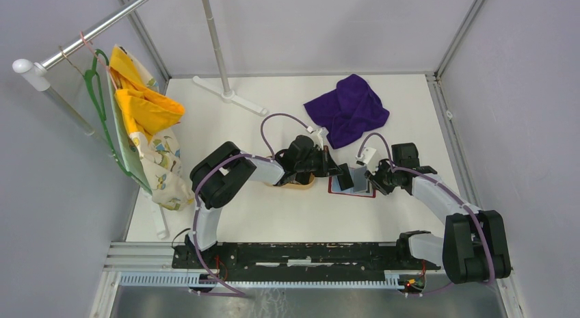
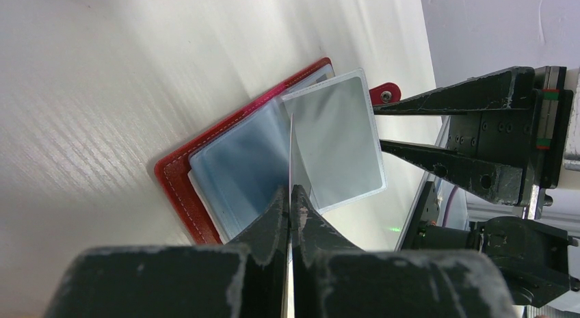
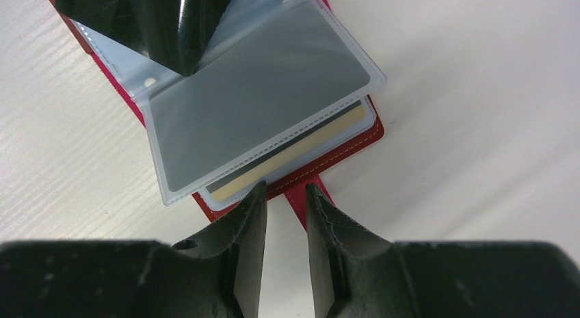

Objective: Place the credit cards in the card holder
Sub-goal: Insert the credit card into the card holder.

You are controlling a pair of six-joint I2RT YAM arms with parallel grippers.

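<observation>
So the small red leather-like folding card holder is lying open on the white table, with its clear plastic sleeves fanned up. The left hand is clamped tight on a thin black plastic credit card, which shows edge-on from the wrist view. That card is poised right over the holder, far edge down among the sleeves near the spine. I can't tell whether it's actually inside a pocket or just sitting between two pages. The right hand is at the holder's opposite side, fingers partly spread either side of the red snap tab. It isn't gripping anything as far as I can see, and looks more like it's there to steady the holder.

Progress-wise I'd call it mid-way. The lifted sleeve looks like it has a grey card in it, and the sleeve beneath shows a dark card with a tan stripe, so two appear done. The one in the left hand is the card in play, and it needs sliding fully home. Left of the holder, an oval tan wooden tray is mostly hidden under the left arm, so no idea if more cards are waiting there.
</observation>
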